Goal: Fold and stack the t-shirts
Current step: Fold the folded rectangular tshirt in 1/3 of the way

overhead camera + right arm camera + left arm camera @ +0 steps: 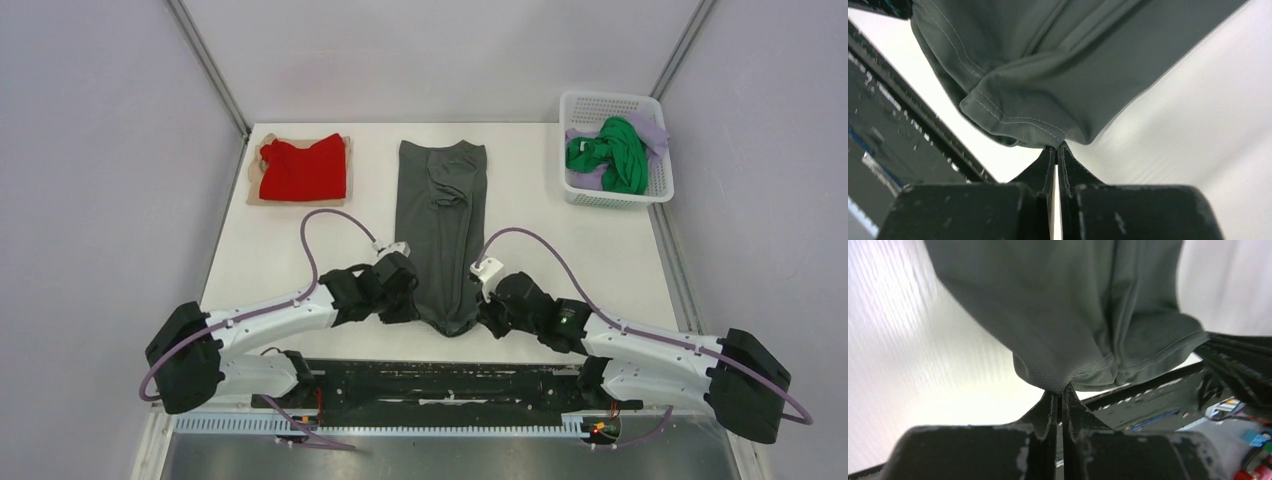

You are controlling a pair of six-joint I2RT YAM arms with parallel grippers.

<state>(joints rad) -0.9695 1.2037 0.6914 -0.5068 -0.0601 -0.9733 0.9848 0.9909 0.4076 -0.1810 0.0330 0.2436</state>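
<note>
Far left of table (560, 250): red t-shirt (303, 172) lies folded on a tan sheet (254, 192). Centre: dark grey t-shirt (440, 215) lies as a long narrow strip reaching the near edge, with left gripper (1062, 389) pinched tight on its near-left corner and right gripper (1056, 148) pinched tight on its near-right corner. Far right: white basket (610, 97) holds bright green t-shirt (612, 158) and pale lavender t-shirt (652, 128), bunched together.
</note>
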